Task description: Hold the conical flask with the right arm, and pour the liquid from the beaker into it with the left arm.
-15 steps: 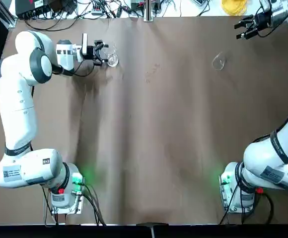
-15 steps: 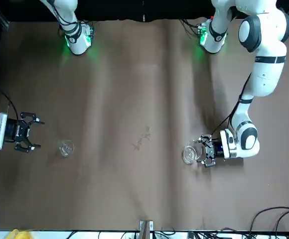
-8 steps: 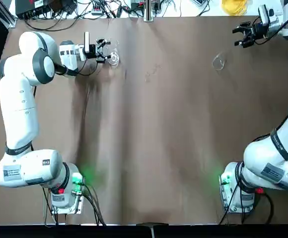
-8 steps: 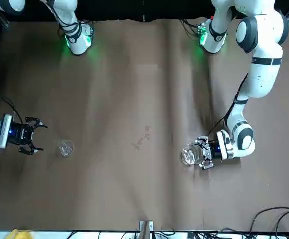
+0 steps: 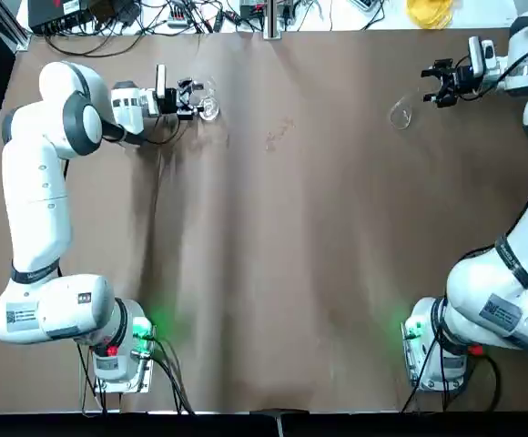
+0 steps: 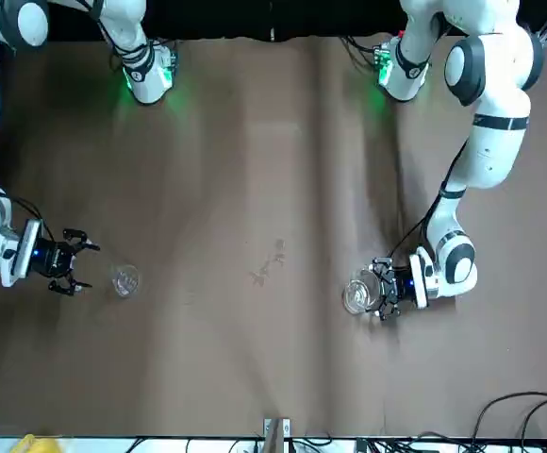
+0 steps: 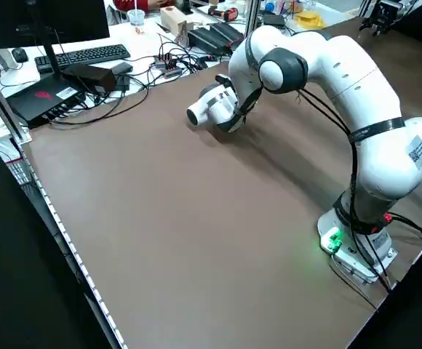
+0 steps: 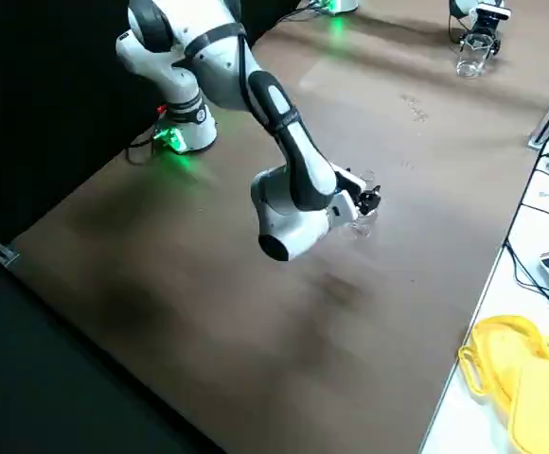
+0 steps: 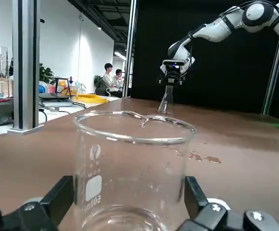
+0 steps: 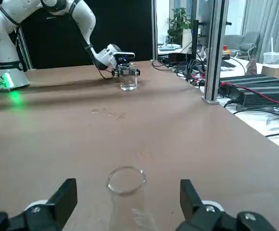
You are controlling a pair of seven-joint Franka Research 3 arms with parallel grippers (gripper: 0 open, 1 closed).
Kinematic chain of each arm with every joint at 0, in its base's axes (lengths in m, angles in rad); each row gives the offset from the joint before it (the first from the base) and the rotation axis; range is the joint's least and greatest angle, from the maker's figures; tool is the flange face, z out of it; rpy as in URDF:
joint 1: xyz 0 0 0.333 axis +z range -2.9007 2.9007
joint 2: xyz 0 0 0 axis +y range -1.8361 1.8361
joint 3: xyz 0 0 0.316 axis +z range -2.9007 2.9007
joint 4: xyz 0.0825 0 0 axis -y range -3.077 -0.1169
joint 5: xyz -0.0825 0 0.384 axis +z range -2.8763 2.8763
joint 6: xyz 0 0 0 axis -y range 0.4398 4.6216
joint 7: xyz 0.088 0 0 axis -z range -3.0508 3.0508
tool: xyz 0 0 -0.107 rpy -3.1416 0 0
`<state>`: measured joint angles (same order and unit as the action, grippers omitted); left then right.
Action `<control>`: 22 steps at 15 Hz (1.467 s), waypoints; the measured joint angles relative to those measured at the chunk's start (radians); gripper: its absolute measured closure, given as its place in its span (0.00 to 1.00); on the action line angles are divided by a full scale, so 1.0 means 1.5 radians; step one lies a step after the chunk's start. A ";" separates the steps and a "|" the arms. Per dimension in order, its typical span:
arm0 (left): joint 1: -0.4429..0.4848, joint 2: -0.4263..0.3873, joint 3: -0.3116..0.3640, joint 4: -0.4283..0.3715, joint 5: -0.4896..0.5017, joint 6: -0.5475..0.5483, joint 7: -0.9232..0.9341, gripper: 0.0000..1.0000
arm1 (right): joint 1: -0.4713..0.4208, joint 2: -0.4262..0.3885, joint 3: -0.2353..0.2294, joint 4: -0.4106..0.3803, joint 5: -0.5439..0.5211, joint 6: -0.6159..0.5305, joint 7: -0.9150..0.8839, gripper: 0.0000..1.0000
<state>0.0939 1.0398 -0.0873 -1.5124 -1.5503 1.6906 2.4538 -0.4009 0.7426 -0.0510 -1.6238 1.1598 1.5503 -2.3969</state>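
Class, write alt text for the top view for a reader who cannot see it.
The left tool brackets the beaker at the brown table's far left. At far right, the right tool, open, sits just short of the conical flask.

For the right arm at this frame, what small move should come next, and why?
Probably ease the right tool forward until its open fingers straddle the conical flask, then close. The flask stands just ahead of them, not yet between. The left tool already brackets the beaker.
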 joint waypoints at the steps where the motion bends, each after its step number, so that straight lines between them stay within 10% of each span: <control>1: -0.001 0.000 0.000 0.000 0.000 0.000 0.000 0.01 | -0.001 0.008 0.000 0.000 0.001 -0.006 -0.008 0.05; 22: -0.027 0.000 0.002 0.010 0.000 0.009 0.091 0.00 | 0.000 0.057 0.025 0.004 0.010 -0.024 -0.045 0.30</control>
<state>0.0531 1.0403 -0.0841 -1.4976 -1.5507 1.7036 2.5896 -0.4009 0.8286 -0.0140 -1.6173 1.1749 1.5143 -2.4645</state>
